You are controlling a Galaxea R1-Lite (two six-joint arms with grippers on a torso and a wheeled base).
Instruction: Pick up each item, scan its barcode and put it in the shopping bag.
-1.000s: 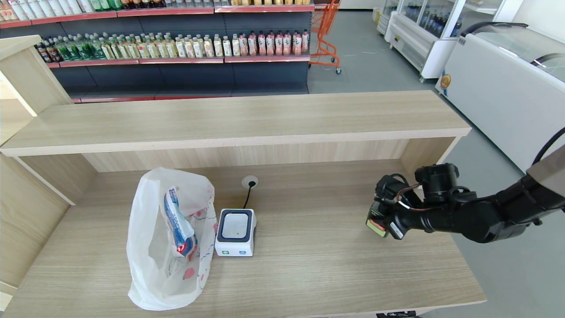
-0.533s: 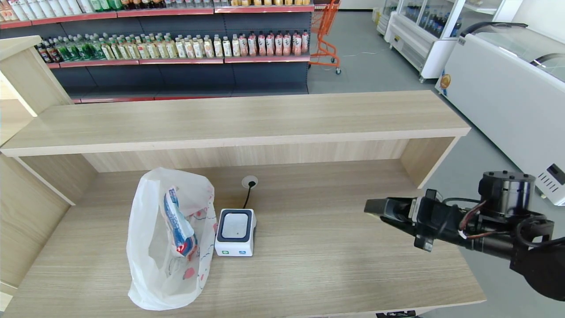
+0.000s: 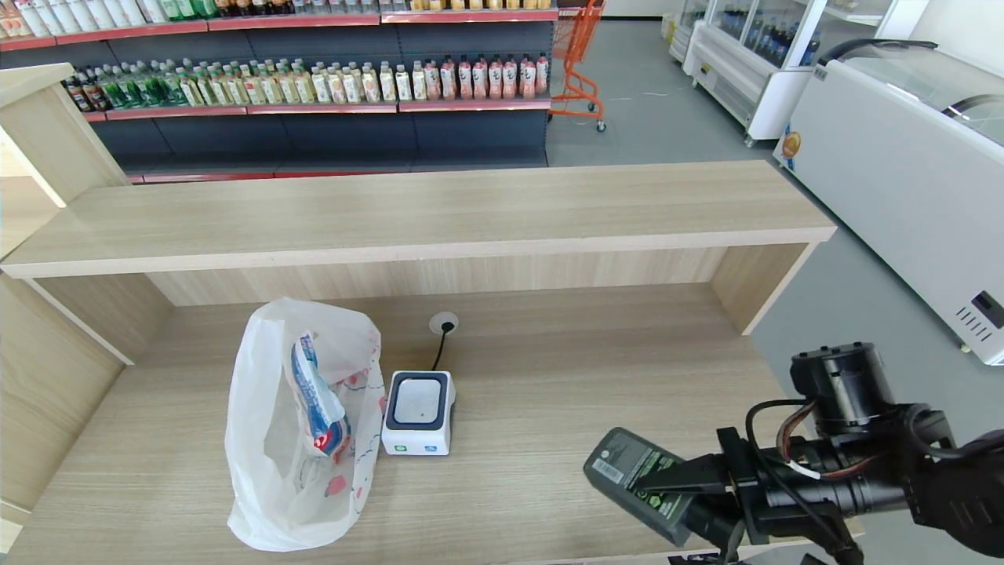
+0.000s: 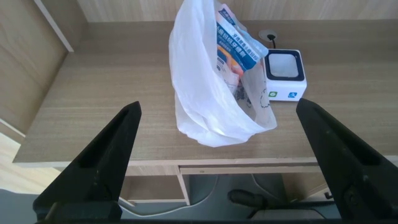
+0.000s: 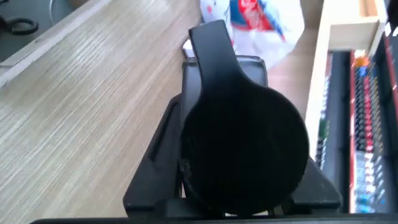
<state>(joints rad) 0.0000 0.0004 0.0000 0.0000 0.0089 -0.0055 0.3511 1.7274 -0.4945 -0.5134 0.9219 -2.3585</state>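
My right gripper (image 3: 676, 493) is shut on a dark rectangular container (image 3: 634, 480) over the counter's near right corner. The container lies tilted, its barcode label facing up and toward the scanner. In the right wrist view a round dark shape (image 5: 244, 144) blocks most of what lies behind. The white scanner (image 3: 420, 412) stands mid-counter, well to the container's left. Beside it stands the white shopping bag (image 3: 302, 424), mouth open, with a blue and white snack packet (image 3: 318, 400) inside. My left gripper (image 4: 217, 165) hangs open off the counter's near edge, facing the bag (image 4: 205, 93) and scanner (image 4: 285, 67).
The scanner's cable runs to a port (image 3: 444, 322) in the counter behind it. A raised wooden ledge (image 3: 423, 212) borders the far side, and a side panel (image 3: 55, 369) the left. Bare counter (image 3: 549, 392) lies between scanner and container.
My right arm drew back from mid-right of the counter to its near right corner and turned the container, so the barcode label now faces up. Bag and scanner have not moved.
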